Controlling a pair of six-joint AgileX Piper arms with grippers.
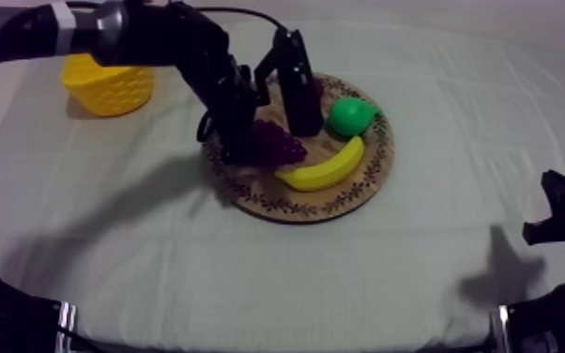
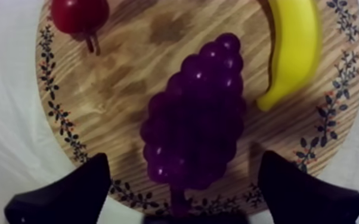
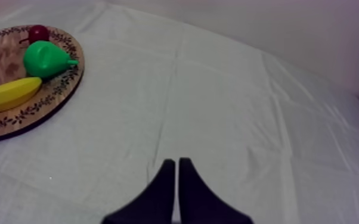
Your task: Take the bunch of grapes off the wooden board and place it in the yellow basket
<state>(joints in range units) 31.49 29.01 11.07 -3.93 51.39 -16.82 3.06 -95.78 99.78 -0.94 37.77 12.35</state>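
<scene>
Between the matt black fingers (image 2: 68,193), the bunch of grapes (image 2: 197,113) is glossy and smooth; the wooden board (image 2: 128,77) shows grain.

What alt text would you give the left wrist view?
The open left gripper hangs over the bunch of grapes on the round wooden board, one finger to each side. A banana and a small red fruit also lie on the board.

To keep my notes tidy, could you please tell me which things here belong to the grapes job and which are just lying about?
In the job: bunch of grapes, wooden board, yellow basket, left tool open, one finger each side of the grapes.
Just lying about: banana, pear, small red fruit on the board; right tool, shut, over the cloth.
</scene>
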